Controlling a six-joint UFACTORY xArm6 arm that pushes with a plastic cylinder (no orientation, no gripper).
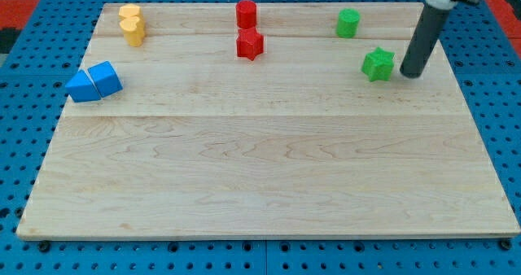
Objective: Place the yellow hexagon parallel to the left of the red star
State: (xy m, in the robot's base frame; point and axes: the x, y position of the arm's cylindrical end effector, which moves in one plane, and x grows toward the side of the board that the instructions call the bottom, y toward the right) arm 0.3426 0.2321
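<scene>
the dark rod's tip (409, 74) rested on the pale wooden board (260, 177) at the view's right, just beside the green star-shaped block (378, 64) — a bare rod, holding nothing. a green cylinder (348, 23) sat above-left. the red star block (250, 44) lay below a red cylinder (247, 14). the yellow hexagon block (134, 30) sat far left, touching another yellow block (129, 14) — two blue blocks (94, 82) below.
</scene>
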